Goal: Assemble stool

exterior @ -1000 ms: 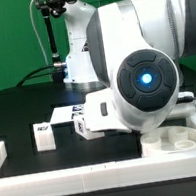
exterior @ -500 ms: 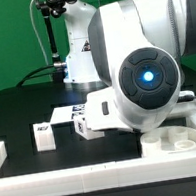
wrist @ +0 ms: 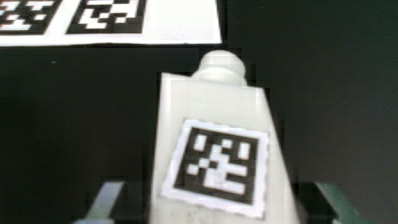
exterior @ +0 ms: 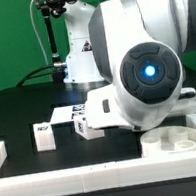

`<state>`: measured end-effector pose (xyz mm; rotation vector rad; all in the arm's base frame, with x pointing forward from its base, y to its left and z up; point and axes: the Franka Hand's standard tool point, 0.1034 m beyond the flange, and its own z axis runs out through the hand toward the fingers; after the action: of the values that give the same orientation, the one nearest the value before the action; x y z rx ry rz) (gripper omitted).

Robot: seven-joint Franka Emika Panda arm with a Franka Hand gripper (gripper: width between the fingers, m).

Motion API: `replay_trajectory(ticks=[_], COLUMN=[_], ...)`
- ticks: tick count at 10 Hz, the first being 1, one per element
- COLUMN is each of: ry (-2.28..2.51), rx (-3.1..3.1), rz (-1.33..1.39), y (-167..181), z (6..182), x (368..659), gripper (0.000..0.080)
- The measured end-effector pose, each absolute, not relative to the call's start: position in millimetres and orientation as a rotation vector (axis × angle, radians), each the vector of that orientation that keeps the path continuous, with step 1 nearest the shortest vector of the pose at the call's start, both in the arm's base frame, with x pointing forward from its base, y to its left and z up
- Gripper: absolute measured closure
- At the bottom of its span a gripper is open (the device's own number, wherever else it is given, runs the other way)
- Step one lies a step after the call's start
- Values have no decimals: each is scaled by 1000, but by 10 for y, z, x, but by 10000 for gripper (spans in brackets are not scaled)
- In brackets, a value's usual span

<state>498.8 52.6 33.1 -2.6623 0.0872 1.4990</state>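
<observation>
Closely, fingers (wrist: 111, 200) flank tagged stool leg (wrist: 217, 130), grip unclear; seat (exterior: 178, 137) inside border rails (exterior: 97, 174).

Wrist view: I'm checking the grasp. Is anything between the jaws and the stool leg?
Nothing visible does. The stool leg sits directly between the jaws of the gripper, one on each side. The marker board lies beyond its peg end, apart from it.

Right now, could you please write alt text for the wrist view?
A white stool leg with a black-and-white square tag fills the middle, its rounded peg end pointing toward the marker board on the black table. The fingers of the claw flank its near end; whether they touch it is unclear.
</observation>
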Motion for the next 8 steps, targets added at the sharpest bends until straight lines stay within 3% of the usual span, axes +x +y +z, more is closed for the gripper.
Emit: replay_trajectory(ticks=[3, 8], ry=[80, 85], rx=[-2674, -2769], rz=[1445, 1247], y=[510, 544], z=[765, 682], x=[5245, 5441], gripper=[475, 474])
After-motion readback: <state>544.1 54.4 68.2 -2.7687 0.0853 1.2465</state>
